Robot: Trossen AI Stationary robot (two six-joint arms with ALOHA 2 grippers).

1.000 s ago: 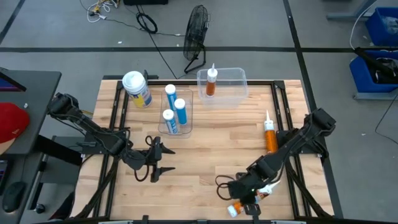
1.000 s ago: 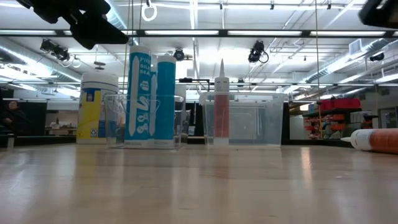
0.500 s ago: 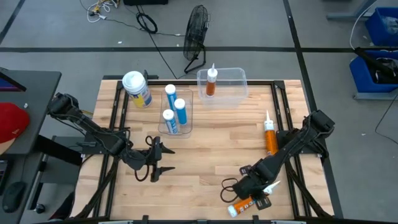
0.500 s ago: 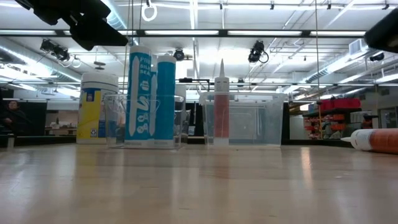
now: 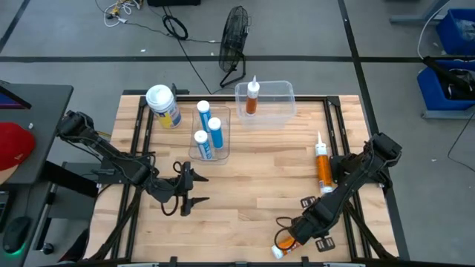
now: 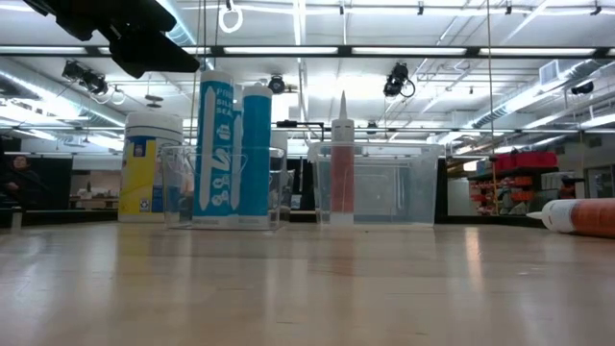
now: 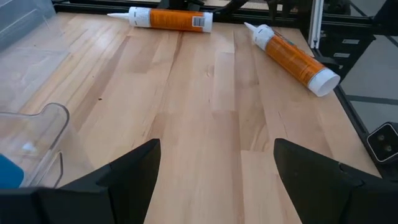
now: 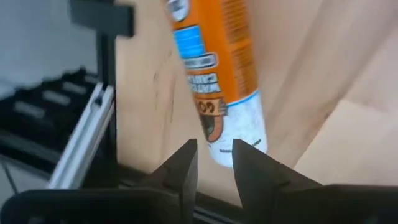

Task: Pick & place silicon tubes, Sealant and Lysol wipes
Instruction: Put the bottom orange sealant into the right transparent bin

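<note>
We found the right gripper [image 5: 300, 241] low at the table's near right edge, directly over an orange sealant tube [image 8: 217, 74]. In the right wrist view its fingers [image 8: 181, 168] stood a narrow gap apart just short of the tube's flat end, grasping nothing. That tube lay flat, its long axis slanting along the edge; its nozzle pointed to the far right.

A second orange sealant tube [image 5: 323, 164] lay flat near the right rail, nozzle pointing to the far side. A third [image 5: 252, 97] stood upright in a clear bin [image 5: 276, 93], nozzle up.

Three blue silicone tubes [image 5: 208, 130] stood upright in a clear holder [image 5: 225, 141], white caps up. The Lysol wipes [image 5: 163, 106] stood upright at the far left corner.

The left gripper [image 5: 188, 194] hovered over the near left of the table [image 5: 252, 178], fingers spread wide and empty.
</note>
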